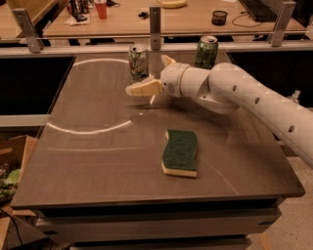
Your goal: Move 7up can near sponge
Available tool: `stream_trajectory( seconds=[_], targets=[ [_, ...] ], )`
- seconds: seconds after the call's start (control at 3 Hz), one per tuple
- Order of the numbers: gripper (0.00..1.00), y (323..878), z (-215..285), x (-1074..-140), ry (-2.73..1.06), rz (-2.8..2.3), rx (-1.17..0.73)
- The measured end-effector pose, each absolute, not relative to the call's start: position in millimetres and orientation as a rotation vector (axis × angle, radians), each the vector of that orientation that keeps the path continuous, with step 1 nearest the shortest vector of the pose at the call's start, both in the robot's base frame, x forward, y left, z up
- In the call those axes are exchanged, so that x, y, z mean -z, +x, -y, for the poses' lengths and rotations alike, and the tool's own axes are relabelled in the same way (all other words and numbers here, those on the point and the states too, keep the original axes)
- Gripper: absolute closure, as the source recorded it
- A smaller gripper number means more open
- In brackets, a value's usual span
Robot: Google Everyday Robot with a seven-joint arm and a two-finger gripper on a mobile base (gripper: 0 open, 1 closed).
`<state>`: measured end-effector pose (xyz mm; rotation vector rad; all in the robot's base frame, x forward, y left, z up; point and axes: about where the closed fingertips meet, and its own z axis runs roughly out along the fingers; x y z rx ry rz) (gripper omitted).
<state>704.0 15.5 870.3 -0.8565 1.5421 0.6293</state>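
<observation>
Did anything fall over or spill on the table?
No. The pale silver 7up can and dark green can stand upright, the green-topped sponge lies flat, and the open claw hovers beside the 7up can. Nothing spilled.

Likely an office-style robot lab: beyond the gripper (pixel 145 74), its fingers (pixel 142 89) spread above a dark table (pixel 88 161), a wooden desk (pixel 127 22) holds a keyboard (pixel 257 7) and a red cup (pixel 100 9).
</observation>
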Motion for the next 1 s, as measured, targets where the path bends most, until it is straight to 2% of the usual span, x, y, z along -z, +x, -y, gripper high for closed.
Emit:
stream_trajectory(
  seconds=[0.67, 1.0],
  targets=[
    [0.00, 737, -43, -865, -0.807, -1.602, -0.646],
    [0.18, 746, -48, -864, -0.808, -1.611, -0.656]
  ],
)
